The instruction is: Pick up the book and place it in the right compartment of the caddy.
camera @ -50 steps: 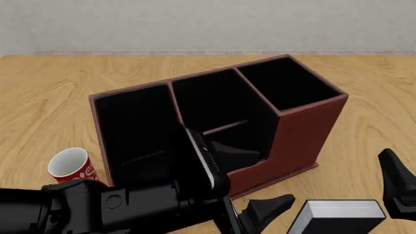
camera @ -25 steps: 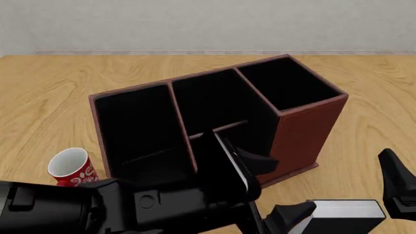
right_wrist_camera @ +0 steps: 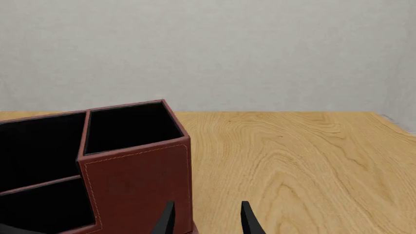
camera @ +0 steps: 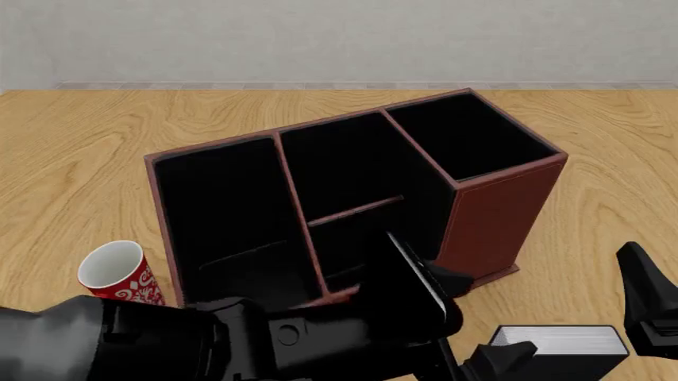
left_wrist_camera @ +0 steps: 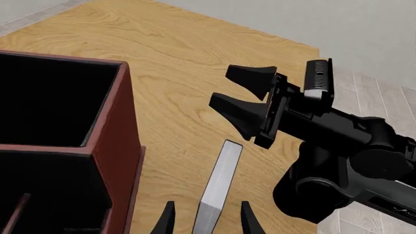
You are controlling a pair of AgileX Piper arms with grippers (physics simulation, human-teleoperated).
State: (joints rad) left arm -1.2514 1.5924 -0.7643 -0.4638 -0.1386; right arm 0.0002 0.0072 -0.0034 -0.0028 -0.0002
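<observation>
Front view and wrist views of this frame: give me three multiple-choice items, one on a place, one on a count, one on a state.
1. Where does the mug stand?
A. inside the caddy
B. on the table by the caddy's left end
C. on the book

2. How many sections does the caddy have?
A. two
B. three
C. four

3. How is the left end effector placed?
A. open, its fingers either side of the book
B. shut on the mug
C. inside the right compartment

Key: 1 B, the front view shows the mug outside, on the wood. 2 C, two dividers and a low cross-divider split the caddy. 3 A, the left wrist view shows the book's pale edge between spread fingers.
</observation>
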